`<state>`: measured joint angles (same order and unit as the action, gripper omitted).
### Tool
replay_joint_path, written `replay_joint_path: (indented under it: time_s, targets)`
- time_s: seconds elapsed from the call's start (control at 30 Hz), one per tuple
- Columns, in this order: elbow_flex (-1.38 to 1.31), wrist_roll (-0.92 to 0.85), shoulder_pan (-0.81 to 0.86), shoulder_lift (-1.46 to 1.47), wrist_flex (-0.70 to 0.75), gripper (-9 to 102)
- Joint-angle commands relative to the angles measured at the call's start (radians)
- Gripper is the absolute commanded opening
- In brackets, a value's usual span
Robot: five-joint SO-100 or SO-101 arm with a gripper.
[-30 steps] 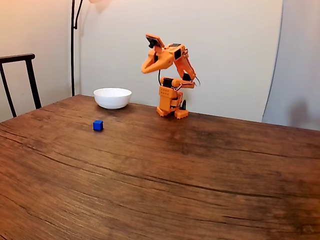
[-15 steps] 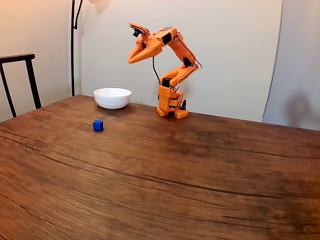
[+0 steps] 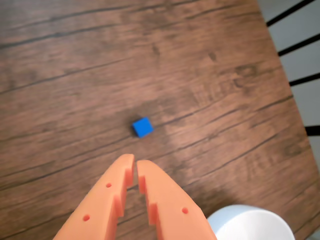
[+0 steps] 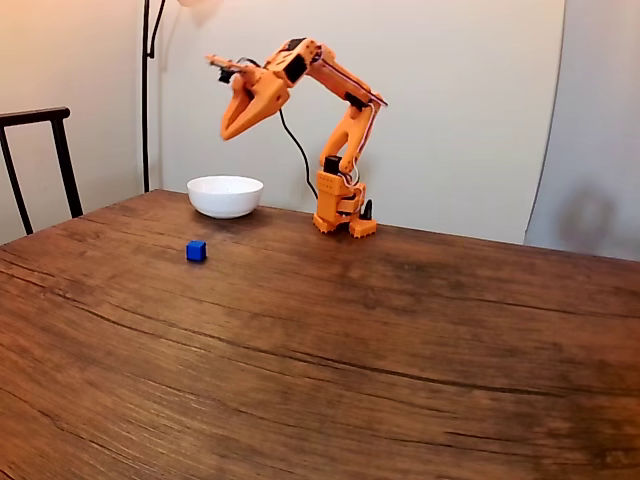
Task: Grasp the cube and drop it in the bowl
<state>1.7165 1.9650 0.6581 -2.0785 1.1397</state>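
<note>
- Dark brown wood-grain bench (image 4: pixel 400 340), wide, carrying everything; grain lines plain in the wrist view (image 3: pixel 75 60).
- Orange jointed arm (image 4: pixel 345 110), base bolted at the far edge of the bench, reaching up and over to the left in the fixed view.
- Black metal chair back (image 4: pixel 40 150) at the left edge of the fixed view; black floor-lamp pole (image 4: pixel 147 90) against the wall behind the bowl.
- Round plain white bowl (image 4: pixel 225 195) just left of the arm base in the fixed view; rim at bottom right in the wrist view (image 3: pixel 250 222).
- Orange two-finger gripper (image 4: pixel 228 130) held high in the air above the bowl, pointing down; in the wrist view (image 3: pixel 135 162) fingers (image 3: pixel 112 192) nearly together, narrow gap, nothing between them.
- Tiny bright-blue solid cube (image 4: pixel 196 251) on the bench in front of the bowl, apart from it; in the wrist view (image 3: pixel 142 127) just beyond the fingertips, untouched.
</note>
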Motion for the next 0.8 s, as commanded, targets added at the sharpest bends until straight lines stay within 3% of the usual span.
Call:
replay_joint_path:
  time_s: [0.0,0.27,0.57,0.77]
  targets:
    - [-0.094,0.026,0.020,0.060,0.029,0]
    - [-0.296,0.110,0.054,0.268,0.152,0]
    - [-0.336,0.155,0.054,0.417,0.146,1]
    - [-0.337,0.181,0.048,0.492,0.149,17]
